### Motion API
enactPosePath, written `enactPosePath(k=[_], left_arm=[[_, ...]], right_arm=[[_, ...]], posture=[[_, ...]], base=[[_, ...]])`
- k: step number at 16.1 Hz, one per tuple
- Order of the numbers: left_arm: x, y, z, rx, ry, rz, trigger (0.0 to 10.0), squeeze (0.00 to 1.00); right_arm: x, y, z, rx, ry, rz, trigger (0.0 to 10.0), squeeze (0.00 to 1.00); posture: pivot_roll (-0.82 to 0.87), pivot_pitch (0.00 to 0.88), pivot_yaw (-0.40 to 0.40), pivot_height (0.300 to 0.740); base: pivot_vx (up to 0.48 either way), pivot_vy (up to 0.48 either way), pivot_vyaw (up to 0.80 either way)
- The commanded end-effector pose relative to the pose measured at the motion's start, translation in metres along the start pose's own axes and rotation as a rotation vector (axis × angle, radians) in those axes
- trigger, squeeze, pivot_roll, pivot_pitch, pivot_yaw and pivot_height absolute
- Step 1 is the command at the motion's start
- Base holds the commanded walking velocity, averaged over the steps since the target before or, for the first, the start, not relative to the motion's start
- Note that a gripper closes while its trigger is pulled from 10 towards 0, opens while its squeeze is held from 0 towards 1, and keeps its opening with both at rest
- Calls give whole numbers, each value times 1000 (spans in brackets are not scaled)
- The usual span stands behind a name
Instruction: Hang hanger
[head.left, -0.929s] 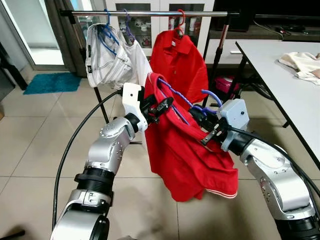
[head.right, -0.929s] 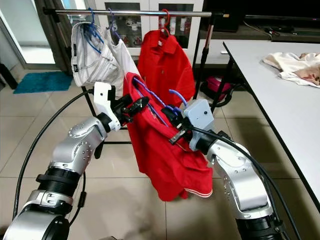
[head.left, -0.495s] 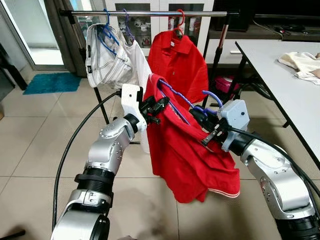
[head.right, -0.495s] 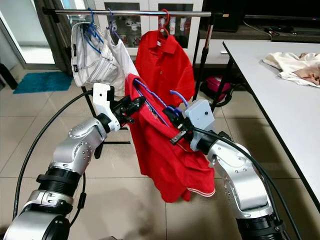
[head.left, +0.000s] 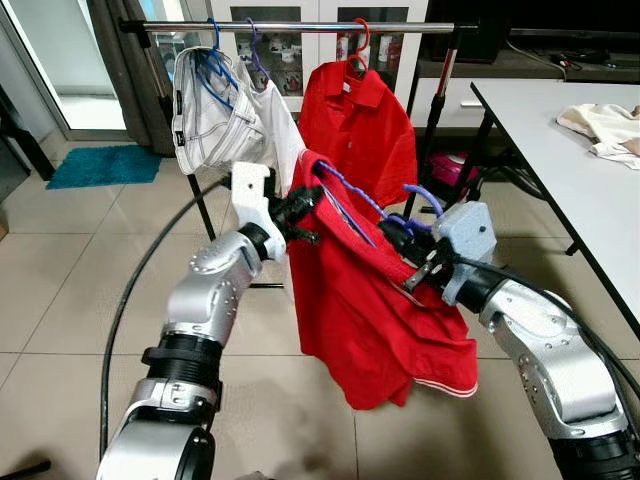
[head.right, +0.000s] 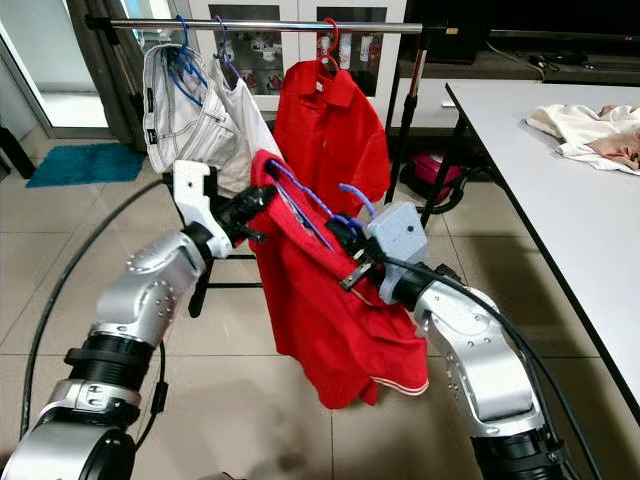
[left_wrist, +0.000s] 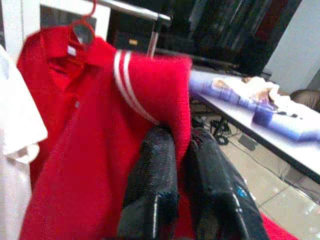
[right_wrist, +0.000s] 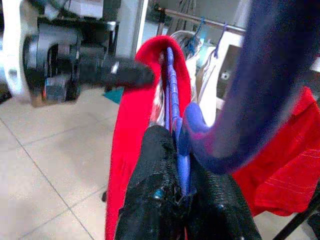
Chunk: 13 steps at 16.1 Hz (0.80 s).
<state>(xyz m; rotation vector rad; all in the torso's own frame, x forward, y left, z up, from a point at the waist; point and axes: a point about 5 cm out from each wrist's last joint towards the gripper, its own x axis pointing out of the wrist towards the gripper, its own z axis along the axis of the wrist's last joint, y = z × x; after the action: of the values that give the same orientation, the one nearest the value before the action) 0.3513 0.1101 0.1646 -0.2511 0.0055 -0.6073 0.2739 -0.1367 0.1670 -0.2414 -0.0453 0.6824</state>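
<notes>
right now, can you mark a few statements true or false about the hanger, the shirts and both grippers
1. The right gripper is shut on the blue hanger. True.
2. The left gripper hangs idle at the robot's side. False: it pinches the shoulder of the red shirt held between the arms.
3. The blue hanger's hook is already over the rail. False: the hook sits below the rail, near the right gripper.
4. Another red shirt hangs on the rail. True.
5. The table on the robot's right bears nothing. False: a pale cloth lies on it.
</notes>
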Motion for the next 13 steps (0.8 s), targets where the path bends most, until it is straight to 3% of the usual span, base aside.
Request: enactPosePath(k=[1,5,7,12,13], left_arm=[[-5,6,13,6,-48,27,0,0],[-9,19,58,124,-232,143,0,0],[-13,34,88,230,-328,272,0,0],[-19,71,113,374,-310,451,0,0],[-22,86,116,416,-277,523,0,0]], right_arm=[[-4,1,-3,-23,34,11,0,0],[-11,1,-20,-22,133,3,0,0],[-16,4,-23,-16,146,34,0,0],[-36,13,-6,87,33,159,0,0],[-41,19,1,135,-16,216,0,0]], posture=[[-239,0,44,740],[-235,0,53,740],[-239,0,59,740],[-242,0,56,740],[-246,0,54,740]], base=[[0,0,0],[0,0,0],[0,0,0],[0,0,0],[0,0,0]])
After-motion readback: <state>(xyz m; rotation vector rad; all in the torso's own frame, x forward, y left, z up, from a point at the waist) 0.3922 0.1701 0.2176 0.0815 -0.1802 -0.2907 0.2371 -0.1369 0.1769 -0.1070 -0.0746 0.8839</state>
